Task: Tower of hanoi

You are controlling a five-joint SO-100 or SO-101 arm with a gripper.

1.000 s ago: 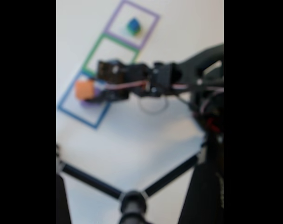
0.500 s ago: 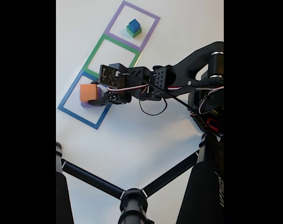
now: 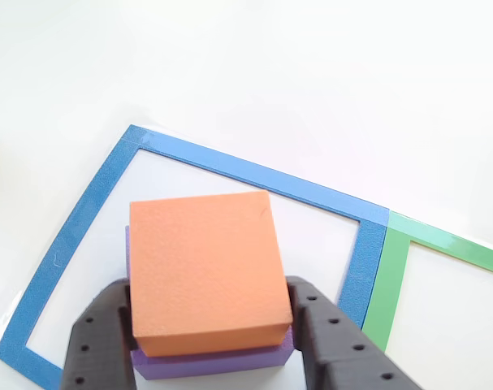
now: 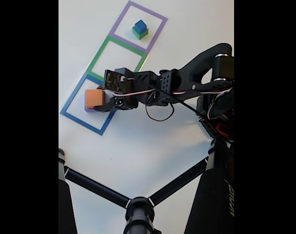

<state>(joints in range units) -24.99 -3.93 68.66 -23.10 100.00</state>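
Note:
An orange block point(image 3: 204, 268) rests on the flat purple block point(image 3: 214, 361) inside the blue square outline point(image 3: 230, 166). My gripper point(image 3: 209, 296) has one black finger point(image 3: 100, 337) against the orange block's left side and the other against its right. In the fixed view the gripper point(image 4: 101, 99) reaches in from the right onto the orange block point(image 4: 92, 97), and a sliver of the purple block point(image 4: 90, 109) shows beneath. The small blue cube point(image 4: 139, 25) sits on the green block point(image 4: 140, 33) inside the purple outline point(image 4: 160, 20).
An empty green square outline point(image 4: 100, 54) lies between the blue and purple ones. The arm's base and cables point(image 4: 217, 122) fill the right side. Black tripod legs point(image 4: 138, 209) cross the lower part of the white table point(image 4: 138, 146).
The picture has sharpened since a second ago. The gripper and the orange block have shifted very slightly down and right in the fixed view, and the elbow has risen a little.

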